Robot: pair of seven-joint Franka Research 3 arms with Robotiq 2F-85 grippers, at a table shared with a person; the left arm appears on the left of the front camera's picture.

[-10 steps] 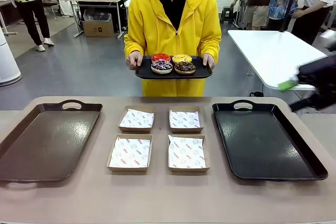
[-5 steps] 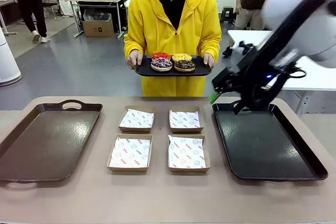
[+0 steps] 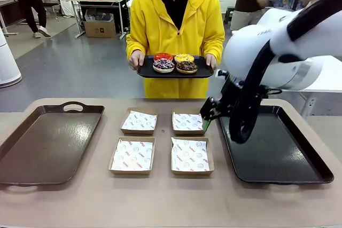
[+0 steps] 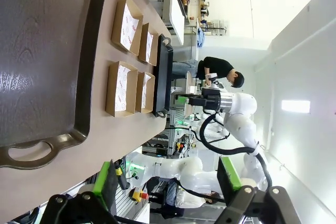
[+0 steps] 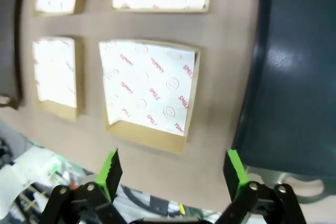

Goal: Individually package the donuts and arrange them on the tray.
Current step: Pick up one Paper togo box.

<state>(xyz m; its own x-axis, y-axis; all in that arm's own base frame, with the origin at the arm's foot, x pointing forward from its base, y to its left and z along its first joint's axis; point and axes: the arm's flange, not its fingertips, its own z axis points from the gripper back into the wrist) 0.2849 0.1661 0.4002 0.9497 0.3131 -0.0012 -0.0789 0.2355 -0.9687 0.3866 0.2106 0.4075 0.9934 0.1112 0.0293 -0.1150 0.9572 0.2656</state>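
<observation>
A person in a yellow hoodie stands at the far side holding a small black tray (image 3: 144, 72) with several donuts: red (image 3: 163, 56), yellow (image 3: 184, 57), dark sprinkled (image 3: 163, 65) and brown chocolate (image 3: 186, 67). My right gripper (image 3: 206, 121) hangs open over the near side of the near right paper-lined box (image 3: 187, 122). In the right wrist view the near right box (image 5: 149, 93) lies just beyond the empty right gripper (image 5: 173, 171), whose green pads (image 5: 111, 169) stand wide apart. My left gripper (image 4: 168, 182) is open and empty, well back from the table's left end.
Three more lined cardboard boxes (image 3: 139, 122) (image 3: 132, 155) (image 3: 191, 155) sit mid-table. A large brown tray (image 3: 48, 142) lies on the left, a large black tray (image 3: 272, 142) on the right, partly under my right arm. Other people stand far behind.
My right arm has swung in from the right edge, across the black tray, down toward the near right box. The person still holds the donut tray in the same place.
</observation>
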